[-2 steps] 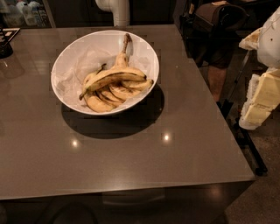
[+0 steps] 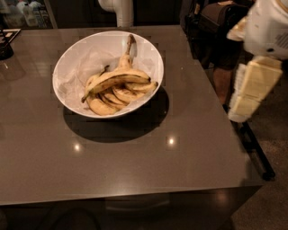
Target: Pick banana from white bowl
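The white bowl [image 2: 72, 67] stands on the dark table, left of its middle. In it, the long slender banana [image 2: 118, 79] lies across the top of a bunch of shorter bananas [image 2: 112, 98], whose stem points up toward the far rim. My gripper [image 2: 245, 96], cream-coloured below a white arm housing [image 2: 270, 27], hangs at the right edge of the view, beyond the table's right side. It is well away from the bowl and holds nothing that I can see.
The dark grey table [image 2: 135, 161] has its right edge just left of the arm and its front edge near the bottom. A white post [image 2: 120, 11] stands behind the bowl. A dark object [image 2: 5, 45] sits at the far left. A dark chair or bag [image 2: 216, 27] is behind right.
The arm at the right has shifted slightly left and up. The bowl and bananas have not moved.
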